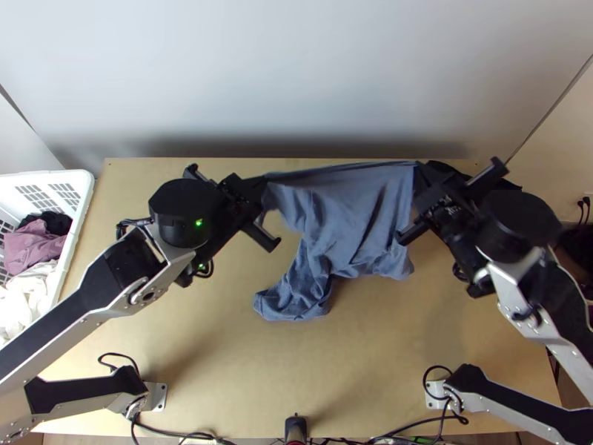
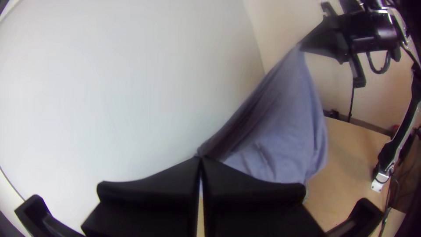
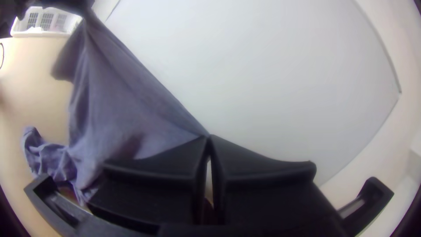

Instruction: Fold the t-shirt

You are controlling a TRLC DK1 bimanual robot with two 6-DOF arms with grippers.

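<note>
My left gripper (image 1: 264,180) and my right gripper (image 1: 417,165) hold the blue t-shirt (image 1: 345,215) between them, its top edge pulled straight. Below that edge the cloth hangs in creases, and a bunched end lies on the table toward the near side. In the left wrist view the left gripper (image 2: 200,159) is shut on one corner of the t-shirt (image 2: 280,127), which slants up to the other arm's gripper. The right wrist view has the right gripper (image 3: 209,137) shut on the opposite corner of the t-shirt (image 3: 118,101).
At the left edge a white laundry basket (image 1: 83,194) holds pink, white and black clothes. Bare wooden table (image 1: 222,356) lies in front of the cloth. Cables and a small black device (image 1: 296,428) are at the near edge. A pale wall (image 1: 296,74) rises behind.
</note>
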